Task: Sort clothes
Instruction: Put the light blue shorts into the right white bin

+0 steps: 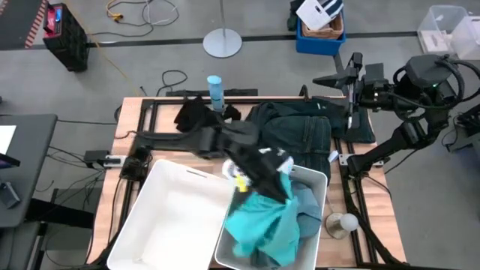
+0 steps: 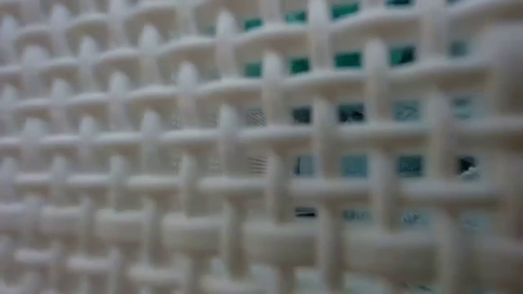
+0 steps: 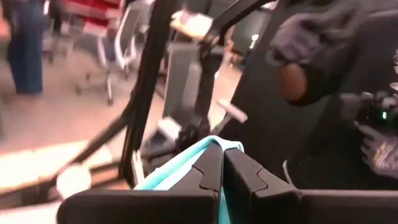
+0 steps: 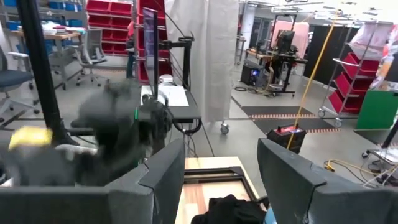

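Note:
My left gripper [image 1: 276, 191] stands level above the right white bin [image 1: 321, 180], shut on the turquoise garment [image 1: 262, 229]. A pale grey-blue cloth [image 1: 307, 214] lies in that bin. Through the bin's lattice wall [image 2: 204, 163], which fills the low view, turquoise cloth [image 2: 343, 57] shows. Dark green clothes [image 1: 300, 127] lie heaped at the table's far side, and a black garment [image 1: 195, 116] lies left of them. My right gripper [image 1: 337, 79] waits raised at the far right, open and with nothing in it [image 4: 221, 149]. My left gripper pinches a bunched part of the turquoise garment [image 3: 211, 144] between its two shut fingers [image 3: 245, 171]; a little cloth sticks out past the fingertips. The fingers come at it level. The garment hangs below them over the right bin; whether its lower end rests inside, I cannot tell.
The left white bin [image 1: 169, 217] stands beside the right one at the table's near side. A slim blue bottle [image 1: 215, 90] stands upright at the far edge. A small round white thing [image 1: 341, 223] sits on the table right of the bins.

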`<state>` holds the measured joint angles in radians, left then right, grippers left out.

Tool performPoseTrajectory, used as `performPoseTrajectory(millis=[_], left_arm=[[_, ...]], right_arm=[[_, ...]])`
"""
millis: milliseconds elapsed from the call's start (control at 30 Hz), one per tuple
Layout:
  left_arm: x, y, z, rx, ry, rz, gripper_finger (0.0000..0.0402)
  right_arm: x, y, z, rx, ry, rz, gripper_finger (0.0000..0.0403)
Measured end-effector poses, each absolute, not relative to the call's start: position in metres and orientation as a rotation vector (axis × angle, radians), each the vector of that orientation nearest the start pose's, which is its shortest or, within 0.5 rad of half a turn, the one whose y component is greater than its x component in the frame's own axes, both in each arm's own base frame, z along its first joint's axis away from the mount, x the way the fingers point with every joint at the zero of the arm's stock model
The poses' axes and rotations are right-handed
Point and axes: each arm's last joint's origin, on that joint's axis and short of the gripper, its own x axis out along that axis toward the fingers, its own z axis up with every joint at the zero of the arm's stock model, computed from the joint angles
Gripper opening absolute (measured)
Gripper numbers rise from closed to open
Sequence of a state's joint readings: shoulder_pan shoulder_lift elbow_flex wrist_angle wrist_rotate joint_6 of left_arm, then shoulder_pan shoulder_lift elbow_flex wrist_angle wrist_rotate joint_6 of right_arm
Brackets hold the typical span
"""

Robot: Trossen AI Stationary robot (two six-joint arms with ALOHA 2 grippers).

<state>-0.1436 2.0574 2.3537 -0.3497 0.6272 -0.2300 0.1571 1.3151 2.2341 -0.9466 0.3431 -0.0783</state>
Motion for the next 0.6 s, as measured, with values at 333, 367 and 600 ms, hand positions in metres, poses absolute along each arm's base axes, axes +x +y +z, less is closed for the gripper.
performPoseTrajectory(millis=[333, 367, 600], left_arm=[[0.481, -0.088, 0.403, -0.398, 0.364, -0.75, 0.0061], [0.479, -0.088, 0.409, -0.392, 0.342, -0.755, 0.0078], [0.425, -0.046, 0.482, -0.324, 0.162, -0.635, 0.0178]], right_arm=[[0.149, 0.013, 0.584, -0.046, 0.063, -0.188, 0.0219], [0.149, 0.013, 0.583, -0.042, 0.071, -0.188, 0.0219], [0.149, 0.013, 0.581, -0.029, 0.09, -0.188, 0.0219]])
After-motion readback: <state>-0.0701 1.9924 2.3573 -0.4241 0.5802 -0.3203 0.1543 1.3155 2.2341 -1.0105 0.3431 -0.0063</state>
